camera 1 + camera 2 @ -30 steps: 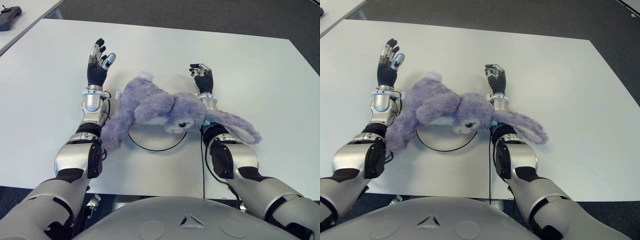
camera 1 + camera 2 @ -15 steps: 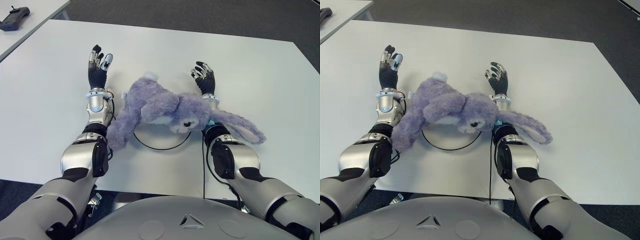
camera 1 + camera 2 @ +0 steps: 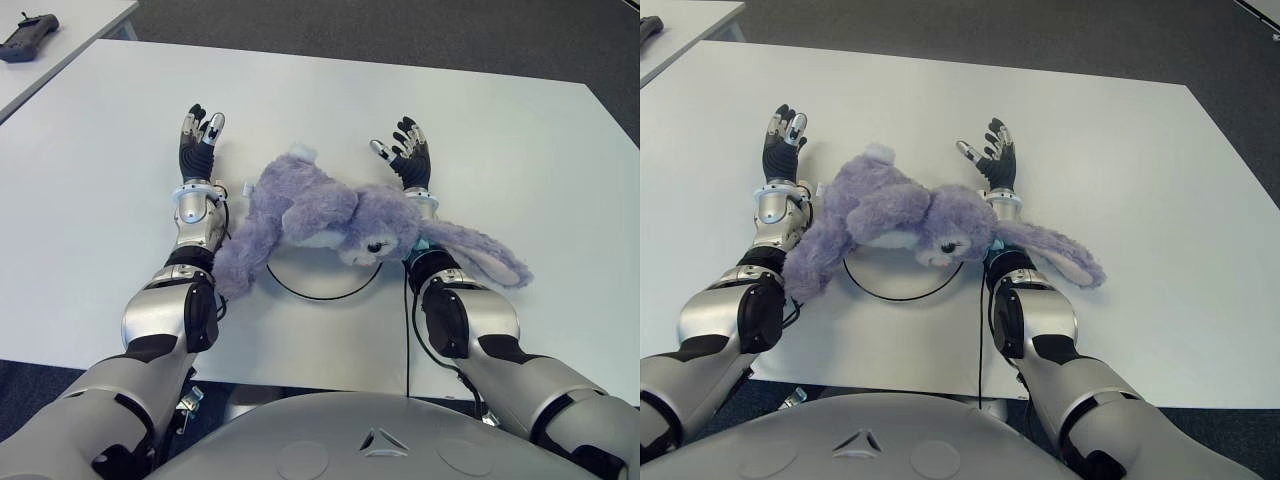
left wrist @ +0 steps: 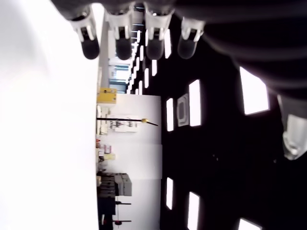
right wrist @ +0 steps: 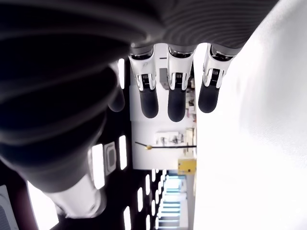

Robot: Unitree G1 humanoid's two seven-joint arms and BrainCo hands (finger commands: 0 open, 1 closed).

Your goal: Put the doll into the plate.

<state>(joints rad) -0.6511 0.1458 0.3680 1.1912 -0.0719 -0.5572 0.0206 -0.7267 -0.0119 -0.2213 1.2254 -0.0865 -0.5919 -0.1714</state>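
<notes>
Left robot hand [image 3: 198, 145]: palm out over the white bench [image 3: 520, 140], fingers extended and loosely spread, holding nothing. Its wrist view shows four dark fingertips [image 4: 122, 45] straight, nothing between them.

Right robot hand [image 3: 408, 160]: fingers also stretched out and fanned, thumb out toward the left robot hand, empty. Its wrist view shows three dark fingers [image 5: 175, 98] straight, nothing in the palm.

Fluffy lavender plush rabbit doll [image 3: 330, 215]: lies across the gap between the two forearms, just behind both robot hands, on the robot's side of them. Neither robot hand's fingers touch it. White tail end points away from the robot, roughly level with the left wrist. One limb trails down along the inner side of the left forearm, touching or overlapping it. Head with dark eye sits close against the right wrist; one long ear with a pale lining drapes over the right forearm and ends on the bench on that arm's outer side.

Round white plate with thin dark rim [image 3: 320, 285]: on the bench between the forearms, nearer the robot than both robot hands. The doll's body and head cover the plate's far half; the near arc of rim shows bare. Doll is over the plate, though limb, ear and tail spill past the rim.

Dark handheld controller [image 3: 22, 42]: on a separate pale table, well beyond and outside the left robot hand.
</notes>
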